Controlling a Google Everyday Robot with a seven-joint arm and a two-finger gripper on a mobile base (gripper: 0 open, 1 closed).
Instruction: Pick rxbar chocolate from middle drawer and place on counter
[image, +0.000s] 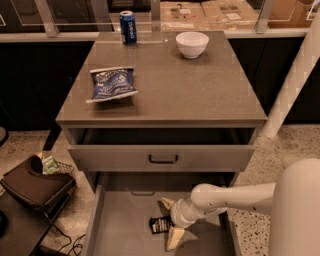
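The rxbar chocolate (159, 224) is a small black wrapper lying on the pale floor of the open middle drawer (120, 225). My gripper (170, 220) is down inside that drawer at the bar's right end. It is open, with one cream finger (166, 203) behind the bar and the other finger (174, 237) in front of it. The bar rests on the drawer floor between them. The grey-brown counter (190, 85) tops the cabinet above.
On the counter lie a blue-and-white chip bag (111, 83), a blue can (128, 27) at the back left and a white bowl (192, 44) at the back. The upper drawer (162, 158) with a dark handle overhangs the middle drawer. A dark bag (35, 187) sits on the floor at left.
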